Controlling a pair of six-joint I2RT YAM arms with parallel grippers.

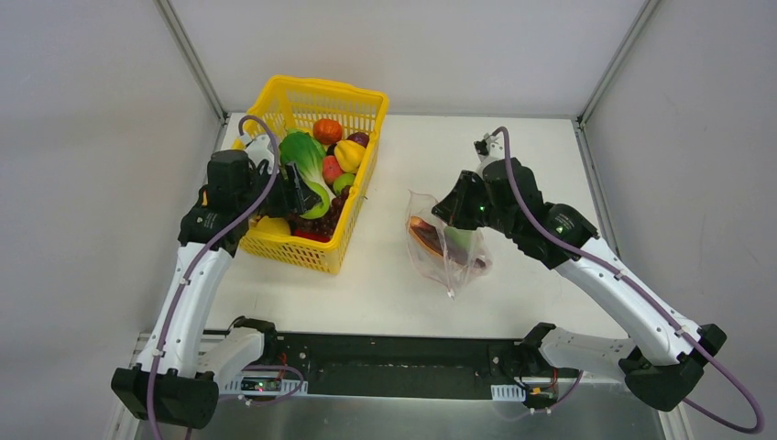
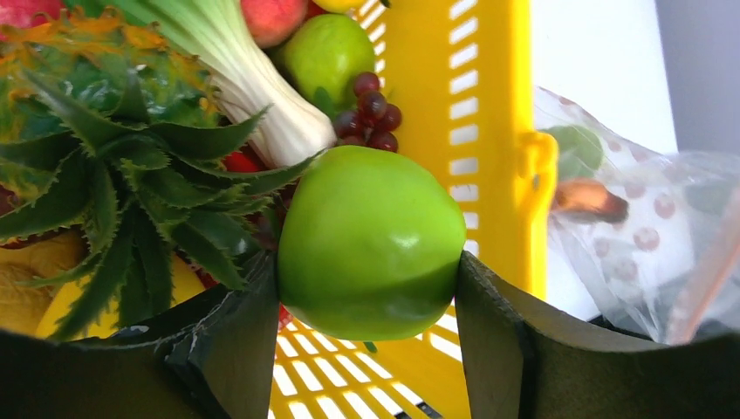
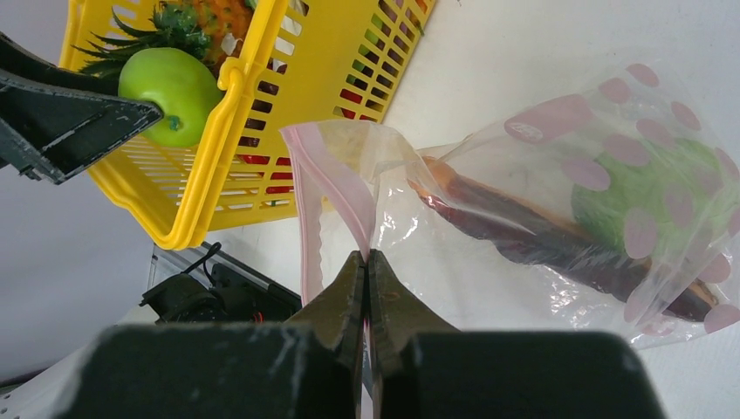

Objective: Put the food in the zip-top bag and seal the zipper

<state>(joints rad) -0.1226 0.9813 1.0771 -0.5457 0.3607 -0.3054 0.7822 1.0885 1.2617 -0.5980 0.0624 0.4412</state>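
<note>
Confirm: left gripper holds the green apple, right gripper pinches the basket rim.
Wrong: the right gripper pinches the pink zipper of the zip-top bag, not the basket rim; see the right wrist view. The left gripper does hold the green apple.

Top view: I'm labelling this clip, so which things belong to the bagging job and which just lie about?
Job: green apple in left gripper; zip-top bag, zipper pinched by right gripper; other toy food.
Lying about: yellow basket.

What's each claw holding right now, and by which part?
The left claw grips the green apple across its sides. The right claw is shut on the zip-top bag, pinching its mouth edge at the zipper.
</note>
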